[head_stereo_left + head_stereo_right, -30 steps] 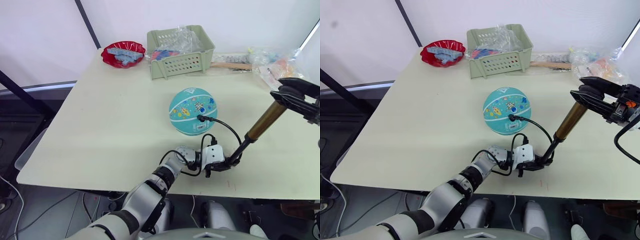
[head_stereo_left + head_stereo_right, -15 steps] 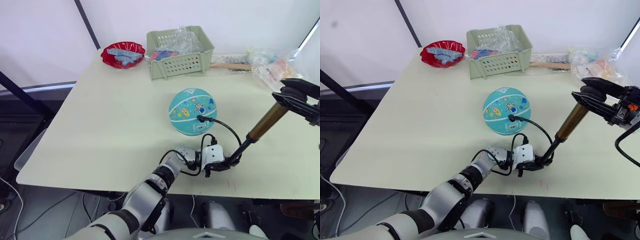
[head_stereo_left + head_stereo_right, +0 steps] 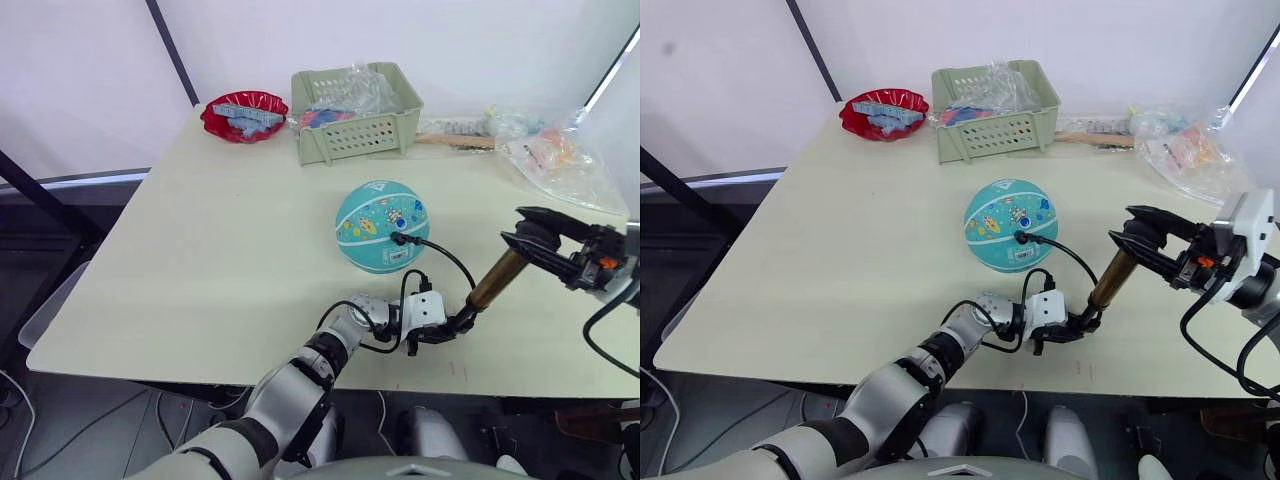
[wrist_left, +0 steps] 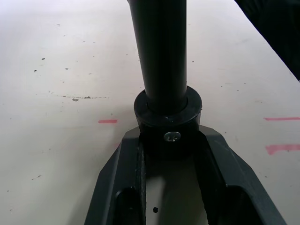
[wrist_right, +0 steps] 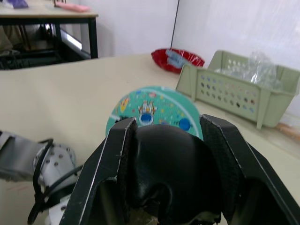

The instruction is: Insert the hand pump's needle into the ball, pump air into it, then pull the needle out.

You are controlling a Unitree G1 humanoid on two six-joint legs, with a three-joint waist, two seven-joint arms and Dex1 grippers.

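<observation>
The teal ball [image 3: 382, 225] rests mid-table. The needle's black fitting [image 3: 398, 238] sits against the ball's near side; the metal needle itself is hidden. A thin black hose [image 3: 450, 262] loops from it to the hand pump [image 3: 494, 280], which leans up to the right near the table's front edge. My left gripper [image 3: 448, 328] is shut on the pump's black foot [image 4: 168, 123], holding it on the table. My right gripper [image 3: 537, 234] is shut on the black T-handle [image 5: 168, 173] at the top of the gold barrel.
A green basket [image 3: 355, 112] with plastic-wrapped items and a red bowl [image 3: 244, 112] stand at the back. Clear plastic bags [image 3: 555, 158] and a wooden-handled tool [image 3: 455, 140] lie at the back right. The front table edge [image 3: 300, 378] runs just below the pump's foot.
My right gripper has pushed the handle down and left toward the foot, so the gold barrel has slid lower over the black rod. The left gripper and ball stay put. The camera shifted slightly.
</observation>
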